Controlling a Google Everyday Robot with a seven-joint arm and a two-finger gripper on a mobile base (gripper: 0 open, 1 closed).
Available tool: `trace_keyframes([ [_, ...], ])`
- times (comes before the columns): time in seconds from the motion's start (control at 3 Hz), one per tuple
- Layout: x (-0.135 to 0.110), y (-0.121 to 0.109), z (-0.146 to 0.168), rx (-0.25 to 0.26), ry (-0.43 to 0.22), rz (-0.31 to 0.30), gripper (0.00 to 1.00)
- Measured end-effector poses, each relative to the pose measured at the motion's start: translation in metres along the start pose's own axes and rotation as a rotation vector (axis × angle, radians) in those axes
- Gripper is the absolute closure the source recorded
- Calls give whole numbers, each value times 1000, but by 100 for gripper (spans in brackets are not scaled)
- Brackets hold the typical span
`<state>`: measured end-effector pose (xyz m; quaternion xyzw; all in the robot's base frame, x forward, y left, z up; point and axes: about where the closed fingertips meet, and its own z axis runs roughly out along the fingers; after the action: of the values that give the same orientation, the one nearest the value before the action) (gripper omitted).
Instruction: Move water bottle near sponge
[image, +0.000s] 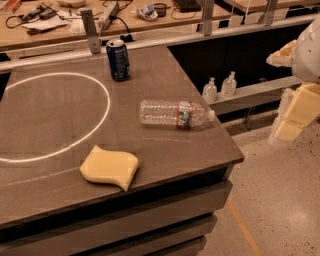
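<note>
The tool, cream-coloured, hung off the right side of the dark grey-brown counter, out over the speckled floor and well apart from everything on it. It was fully open. It had hold of neither task thing, since both lay on the counter.

The clear ribbed plastic water bottle with the red-and-blue label band lay on its side near the counter's right edge. Its white cap pointed right, toward the tool. The pale yellow wavy-edged foam sponge sat flat near the front edge, left of the bottle and closer to me, with bare counter between them. A dark blue soda can stood upright further back, and two small clear pump bottles stood on a lower ledge beyond the counter.

I judged the step in hand to be the reach, with nothing yet grasped. To do it well I would bring the tool in above the bottle and turn it so the jaws closed across the ribbed body, not along its length. I would grip near the label, about the middle, so it did not tip. A bottle lying on its side rolls easily and this one lay close to the edge, so I would descend slowly and avoid nudging it outward. I would set it down just beside the sponge.
</note>
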<state>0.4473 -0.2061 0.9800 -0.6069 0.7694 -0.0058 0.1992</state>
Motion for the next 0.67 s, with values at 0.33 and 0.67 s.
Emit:
trace_keyframes([
  [0.33, -39, -25, 21, -37, -283, -49, 0],
  [0.67, -60, -34, 33, -71, -417, -79, 0],
])
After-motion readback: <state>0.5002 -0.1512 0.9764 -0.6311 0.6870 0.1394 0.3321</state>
